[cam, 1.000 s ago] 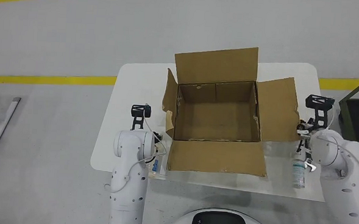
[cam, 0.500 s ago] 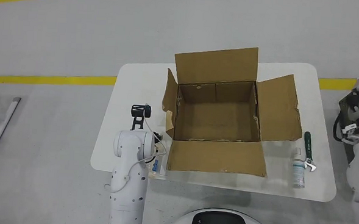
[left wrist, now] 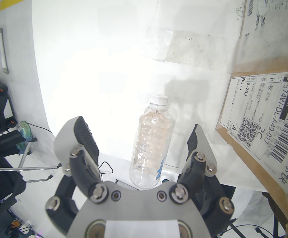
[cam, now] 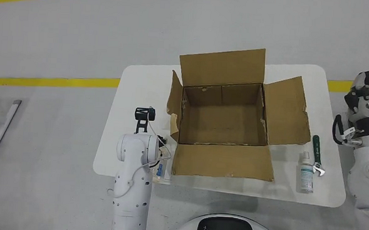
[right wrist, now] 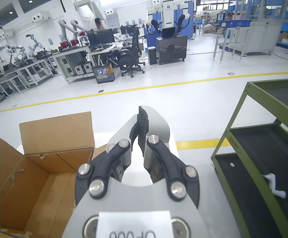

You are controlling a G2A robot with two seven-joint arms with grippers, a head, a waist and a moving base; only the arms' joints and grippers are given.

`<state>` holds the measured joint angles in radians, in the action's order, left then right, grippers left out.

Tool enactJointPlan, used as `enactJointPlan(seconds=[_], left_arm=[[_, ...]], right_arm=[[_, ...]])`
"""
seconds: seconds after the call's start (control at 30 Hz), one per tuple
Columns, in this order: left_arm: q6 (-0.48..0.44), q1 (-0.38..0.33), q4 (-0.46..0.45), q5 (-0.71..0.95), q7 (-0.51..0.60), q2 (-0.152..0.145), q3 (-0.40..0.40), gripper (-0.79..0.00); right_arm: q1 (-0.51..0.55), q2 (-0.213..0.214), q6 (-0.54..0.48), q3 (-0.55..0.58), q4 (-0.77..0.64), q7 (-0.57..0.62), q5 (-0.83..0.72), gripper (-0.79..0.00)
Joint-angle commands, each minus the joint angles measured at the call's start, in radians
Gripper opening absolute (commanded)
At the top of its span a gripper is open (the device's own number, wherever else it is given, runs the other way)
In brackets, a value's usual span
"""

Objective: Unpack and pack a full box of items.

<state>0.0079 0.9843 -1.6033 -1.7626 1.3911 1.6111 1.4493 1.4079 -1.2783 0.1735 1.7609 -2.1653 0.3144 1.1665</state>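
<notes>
The box (cam: 223, 162) stands open in the middle of the white worktop (cam: 136, 87), all four flaps folded outward. Its inside is bare cardboard, and nothing lies in it.

The left arm (cam: 134, 157) is just beside the box's left wall, near the front left corner. Its jaws are spread wide. Between them is a clear water bottle (left wrist: 153, 144) with a white cap and a blue label, its cap end pointing away from the wrist. Neither pad (left wrist: 86, 137) touches the bottle, and a gap shows on each side. I cannot tell whether the bottle lies flat on the worktop. The labelled side of the box (left wrist: 254, 117) is close by it.

The right arm (cam: 367, 118) is well right of the box, past the worktop's edge. Its jaws are pressed together with nothing between them. From the right wrist they point past the box's rear flap (right wrist: 56, 133) toward the hall floor.

Right of the box, just off its front right corner, a small white bottle (cam: 305, 174) lies on the worktop. A slim green-handled tool (cam: 316, 150) lies just beside it, close to the right flap.

Farther right of the box stands a green cart (right wrist: 234, 133) with dark shelves. A white item (right wrist: 273, 183) lies on one shelf.
</notes>
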Motion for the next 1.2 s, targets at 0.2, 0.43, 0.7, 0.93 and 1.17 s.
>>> enactJointPlan(seconds=[0.2, 0.43, 0.7, 0.93, 1.17], left_arm=[[0.000, 0.000, 0.000, 0.000, 0.000, 0.000, 0.000, 0.000], [0.000, 0.000, 0.000, 0.000, 0.000, 0.000, 0.000, 0.000], [-0.056, 0.039, -0.066, 0.025, -0.046, -0.008, 0.023, 0.000], [-0.224, 0.087, -0.185, 0.080, 0.072, -0.030, 0.105, 0.000], [-0.326, 0.176, -0.259, 0.236, 0.111, -0.059, 0.126, 0.000]], right_arm=[[0.023, -0.006, -0.021, -0.078, 0.047, -0.059, -0.016, -0.785], [0.032, -0.015, -0.014, -0.156, 0.062, -0.129, -0.017, -0.785], [0.035, -0.016, -0.011, -0.167, 0.065, -0.127, 0.006, -0.785], [0.031, -0.019, 0.021, -0.162, 0.071, -0.135, 0.021, -0.785], [0.002, -0.022, 0.042, -0.171, 0.085, -0.136, 0.033, -0.785]])
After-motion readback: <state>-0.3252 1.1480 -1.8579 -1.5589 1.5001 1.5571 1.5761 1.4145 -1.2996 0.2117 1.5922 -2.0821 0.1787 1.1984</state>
